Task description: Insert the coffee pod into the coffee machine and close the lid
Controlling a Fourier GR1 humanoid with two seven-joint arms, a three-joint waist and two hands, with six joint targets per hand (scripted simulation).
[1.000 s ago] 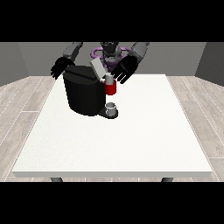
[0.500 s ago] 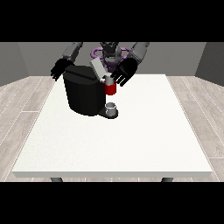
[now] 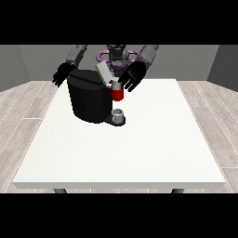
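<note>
Even, bright, diffuse light, no clear source. White bench [image 3: 139, 153] evenly lit w/o glare. Faint soft shadow under coffee machine [image 3: 90, 97] at frame center-left. Black machine body shows little detail. No edge distortion.

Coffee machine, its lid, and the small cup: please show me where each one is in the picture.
coffee machine [image 3: 90, 100], front view, on its black body.
lid [image 3: 104, 73], front view, on the raised grey flap.
cup [image 3: 118, 114], front view, on its side wall.
</note>
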